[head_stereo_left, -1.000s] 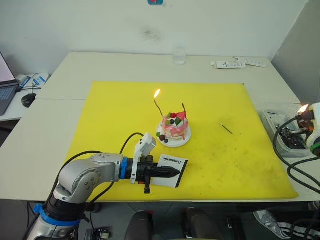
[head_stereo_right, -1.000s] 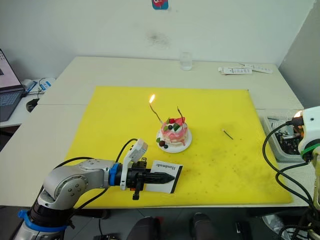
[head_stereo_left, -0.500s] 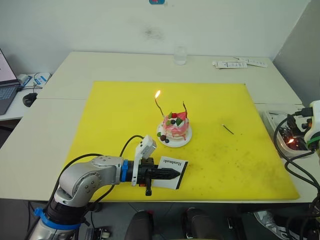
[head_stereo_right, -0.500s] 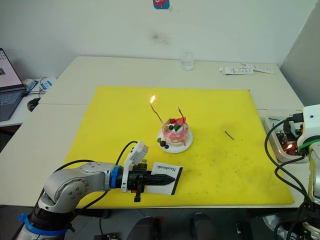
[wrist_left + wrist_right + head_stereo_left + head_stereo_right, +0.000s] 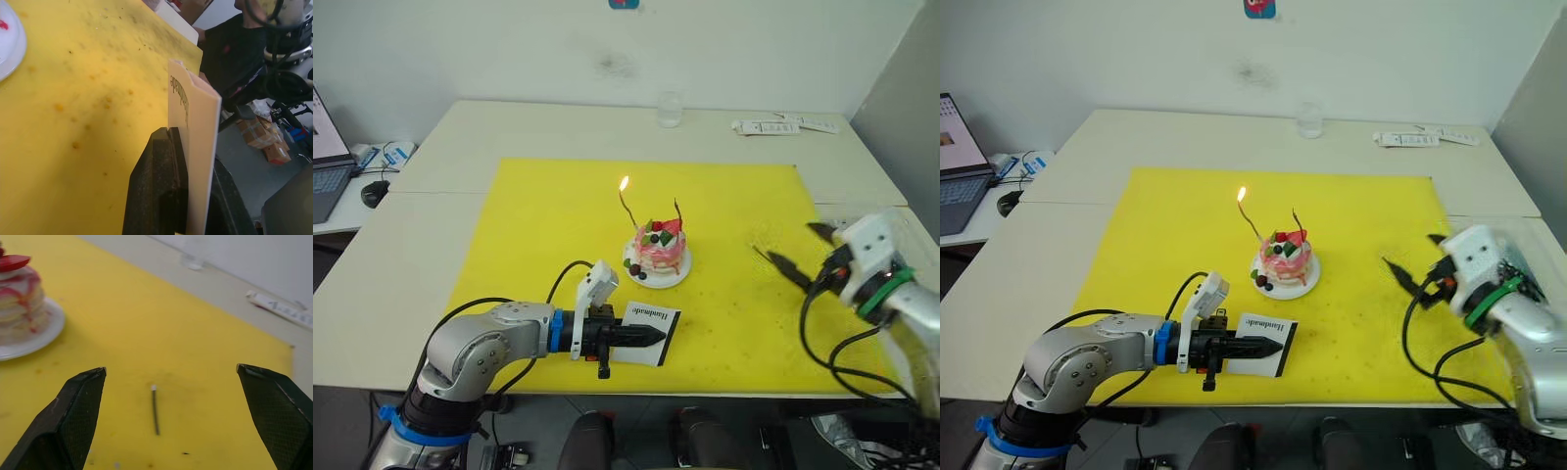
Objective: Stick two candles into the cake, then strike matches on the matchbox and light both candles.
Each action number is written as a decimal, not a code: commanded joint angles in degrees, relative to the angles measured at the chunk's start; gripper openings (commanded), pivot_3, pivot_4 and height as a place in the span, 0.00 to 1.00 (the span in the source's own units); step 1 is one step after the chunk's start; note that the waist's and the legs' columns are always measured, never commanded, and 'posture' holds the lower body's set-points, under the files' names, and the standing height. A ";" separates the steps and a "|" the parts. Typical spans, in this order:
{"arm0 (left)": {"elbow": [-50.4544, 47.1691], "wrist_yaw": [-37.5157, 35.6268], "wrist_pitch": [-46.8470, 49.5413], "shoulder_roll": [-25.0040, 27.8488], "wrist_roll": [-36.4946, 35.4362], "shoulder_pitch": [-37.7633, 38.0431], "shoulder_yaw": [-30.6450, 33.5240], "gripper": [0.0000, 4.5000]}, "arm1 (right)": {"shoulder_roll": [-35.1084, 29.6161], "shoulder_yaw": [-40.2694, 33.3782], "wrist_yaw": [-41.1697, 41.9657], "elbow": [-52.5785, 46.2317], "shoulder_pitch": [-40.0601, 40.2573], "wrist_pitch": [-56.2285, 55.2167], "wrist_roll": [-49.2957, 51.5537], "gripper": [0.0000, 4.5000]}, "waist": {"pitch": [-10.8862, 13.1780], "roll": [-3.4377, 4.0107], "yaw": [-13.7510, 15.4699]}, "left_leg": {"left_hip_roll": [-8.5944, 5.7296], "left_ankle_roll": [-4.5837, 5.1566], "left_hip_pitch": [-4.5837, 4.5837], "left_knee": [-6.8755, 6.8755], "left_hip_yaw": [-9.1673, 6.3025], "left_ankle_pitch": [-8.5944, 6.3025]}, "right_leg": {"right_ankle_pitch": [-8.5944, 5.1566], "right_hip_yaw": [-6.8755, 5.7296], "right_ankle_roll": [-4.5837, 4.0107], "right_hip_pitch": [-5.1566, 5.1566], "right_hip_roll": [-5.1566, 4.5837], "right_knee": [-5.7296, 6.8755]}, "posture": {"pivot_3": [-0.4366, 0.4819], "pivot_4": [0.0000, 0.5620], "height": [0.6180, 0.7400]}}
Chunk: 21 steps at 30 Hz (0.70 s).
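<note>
1. Yellow mat (image 5: 558,225) on worktop carries the cake (image 5: 657,253), one candle (image 5: 627,204) burning
2. My left claw (image 5: 646,338) clamps the matchbox (image 5: 651,322), ready for striking
3. My right claw (image 5: 171,377) is spread above the match (image 5: 155,409), to pick it

Setting: office or lab workroom. Evidence: plain white walls; pale counter (image 5: 440,166); open laptop (image 5: 958,171) with mouse (image 5: 374,194); cardboard boxes on floor (image 5: 264,142).

Head stereo pair high, facing down over counter (image 5: 440,176), sharing cake (image 5: 657,255), wrist views close along each end effector
</note>
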 commanded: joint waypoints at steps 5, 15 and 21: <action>-2.40 0.58 0.82 1.25 -2.43 -0.91 2.27 0.00 | 2.44 4.93 -2.60 15.65 -7.80 -7.27 -4.26 0.99 | 0.00 0.00 -0.04 | -0.02 0.00 0.03 0.01 0.03 0.01 | 0.03 0.04 0.00 -0.01 0.00 0.02 | 0.48 0.27 1.00; -3.27 1.54 0.98 1.90 -3.24 0.01 3.11 0.00 | 6.41 6.42 -5.93 26.86 -13.84 -8.08 -5.76 0.99 | 0.00 0.01 0.08 | 0.02 0.00 -0.03 -0.08 -0.04 0.00 | -0.01 -0.03 -0.06 -0.04 0.04 0.00 | 0.48 0.27 1.00; -2.86 1.28 0.10 2.14 -2.48 0.70 2.98 0.00 | 7.24 7.84 -6.87 25.78 -12.99 -5.83 -5.79 0.61 | 0.00 0.01 0.08 | 0.02 0.00 0.00 -0.03 -0.04 0.00 | -0.01 -0.02 -0.05 -0.02 0.03 0.05 | 0.48 0.27 1.00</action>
